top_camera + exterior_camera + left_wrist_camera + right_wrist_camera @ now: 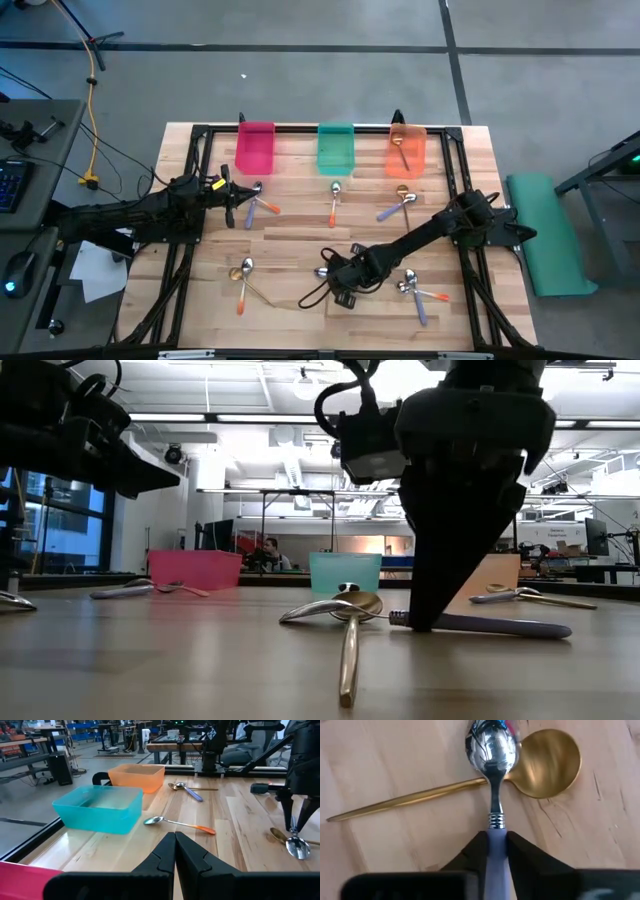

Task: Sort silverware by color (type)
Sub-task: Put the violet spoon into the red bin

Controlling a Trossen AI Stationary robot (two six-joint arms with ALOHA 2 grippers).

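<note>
Right gripper (pixel 494 851) pinches the purple-handled spoon (pixel 492 750) at its handle, freeing it from the gold spoon (pixel 547 762) at 1 o'clock. Left gripper (pixel 175 851), pressed together, waits.

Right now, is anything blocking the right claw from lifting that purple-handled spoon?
Nothing sits between them: the right gripper already pinches the purple-handled spoon by its handle. The spoon's bowl lies over a gold spoon.

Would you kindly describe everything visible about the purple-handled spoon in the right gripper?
The purple-handled spoon has a shiny silver bowl, a ribbed metal collar and a pale purple plastic handle. It lies on the wooden table, its bowl beside or partly over a gold spoon. The right gripper is clamped on its handle just behind the collar.
</note>
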